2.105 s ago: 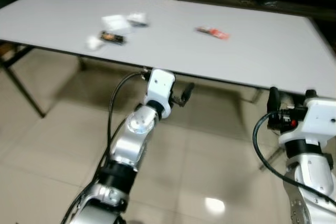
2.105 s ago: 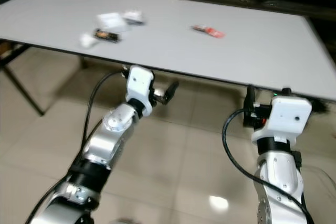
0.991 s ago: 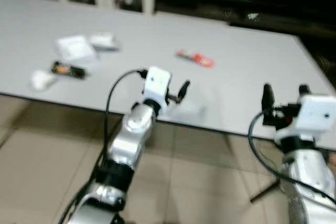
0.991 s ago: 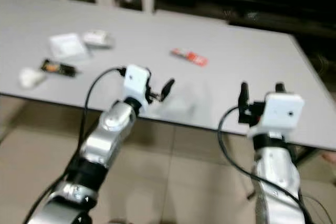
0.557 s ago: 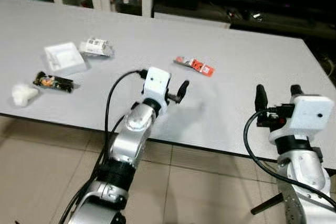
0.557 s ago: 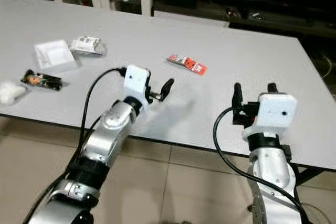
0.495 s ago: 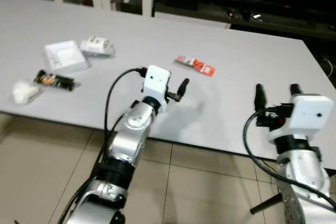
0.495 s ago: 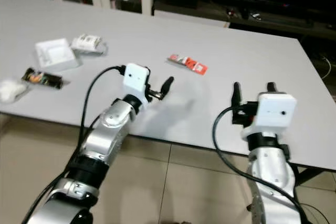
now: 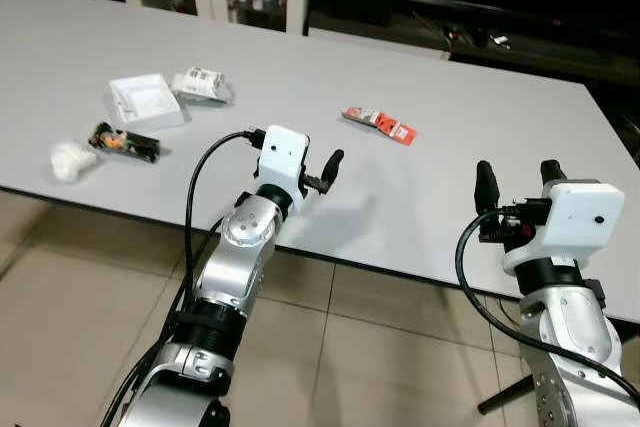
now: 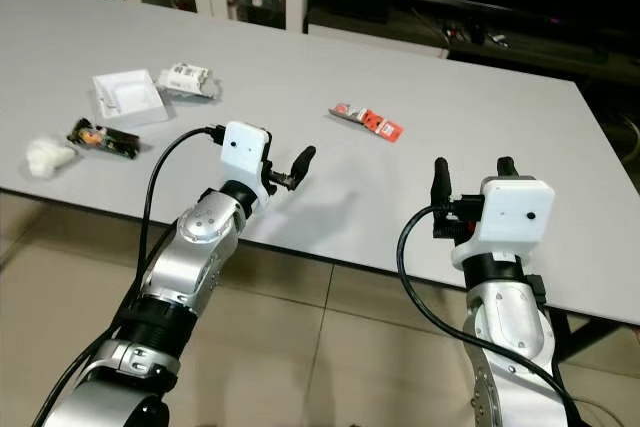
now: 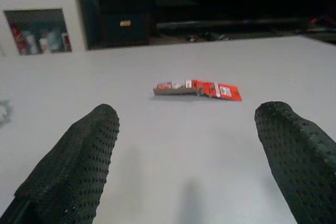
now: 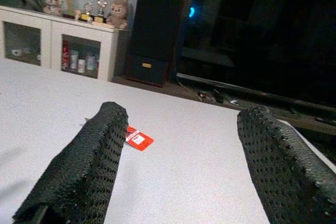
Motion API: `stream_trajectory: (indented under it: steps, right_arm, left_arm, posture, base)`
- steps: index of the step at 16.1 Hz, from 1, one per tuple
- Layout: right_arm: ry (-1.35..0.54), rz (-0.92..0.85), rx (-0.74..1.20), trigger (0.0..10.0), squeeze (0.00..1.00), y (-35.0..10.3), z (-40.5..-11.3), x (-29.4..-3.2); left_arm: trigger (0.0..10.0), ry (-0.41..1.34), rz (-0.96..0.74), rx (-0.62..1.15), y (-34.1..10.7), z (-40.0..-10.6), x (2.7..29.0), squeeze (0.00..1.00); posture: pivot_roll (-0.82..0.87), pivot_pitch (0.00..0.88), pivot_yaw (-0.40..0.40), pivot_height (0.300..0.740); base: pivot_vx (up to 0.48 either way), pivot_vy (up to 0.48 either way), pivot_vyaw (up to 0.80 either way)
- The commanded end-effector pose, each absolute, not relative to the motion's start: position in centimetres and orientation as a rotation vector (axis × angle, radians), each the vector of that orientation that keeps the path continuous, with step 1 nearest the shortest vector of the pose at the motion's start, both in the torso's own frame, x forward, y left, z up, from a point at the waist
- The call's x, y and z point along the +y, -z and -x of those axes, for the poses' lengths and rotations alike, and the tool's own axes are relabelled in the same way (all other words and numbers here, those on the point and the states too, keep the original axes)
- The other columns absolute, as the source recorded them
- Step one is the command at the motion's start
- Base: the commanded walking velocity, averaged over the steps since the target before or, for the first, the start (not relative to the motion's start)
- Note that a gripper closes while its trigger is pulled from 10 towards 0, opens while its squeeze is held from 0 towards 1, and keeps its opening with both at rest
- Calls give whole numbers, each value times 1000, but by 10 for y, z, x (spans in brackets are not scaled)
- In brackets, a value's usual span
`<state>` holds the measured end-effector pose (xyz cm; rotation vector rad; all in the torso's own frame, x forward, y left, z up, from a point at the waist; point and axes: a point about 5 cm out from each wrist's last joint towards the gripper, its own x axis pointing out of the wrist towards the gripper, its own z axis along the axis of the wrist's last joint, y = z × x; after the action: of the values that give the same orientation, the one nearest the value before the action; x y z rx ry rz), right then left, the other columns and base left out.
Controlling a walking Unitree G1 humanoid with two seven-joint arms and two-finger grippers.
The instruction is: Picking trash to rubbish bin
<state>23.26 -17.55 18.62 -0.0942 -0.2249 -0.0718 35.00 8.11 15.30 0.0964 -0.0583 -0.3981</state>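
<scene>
I hold my left claw [image 9: 322,169] wide open and empty, low over the grey bench [image 9: 480,117] and aimed at the red wrapper [image 11: 198,89] lying flat just ahead, while my right claw [image 9: 516,183] waits open and empty nearby.

Head eyes look down at table [image 9: 120,27]; both wrists face red wrapper [image 11: 198,89].

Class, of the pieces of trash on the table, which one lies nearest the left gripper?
The red wrapper, lying alone just beyond the open left gripper; the other pieces cluster far off to the robot's left.
</scene>
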Motion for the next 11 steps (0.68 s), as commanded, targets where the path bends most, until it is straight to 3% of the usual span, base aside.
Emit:
stream_trajectory:
  steps: [1,7,11]
  right_arm:
    - [88,108,-225,10000,0,-188,-231,-181]
    - [93,109,-221,10000,0,-188,-230,-181]
    - [94,108,-216,10000,0,-187,-229,-181]
  left_arm:
    - [10000,414,-101,-46,-151,-349,74,0]
    - [10000,403,-100,-35,-149,-350,75,0]
    - [10000,399,-74,-43,-150,-350,75,0]
  posture:
    - [132,59,-85,740]
    - [127,65,-90,740]
    - [131,66,-95,740]
  base:
    - [0,-435,0]
    - [0,-406,0]
    - [0,0,0]
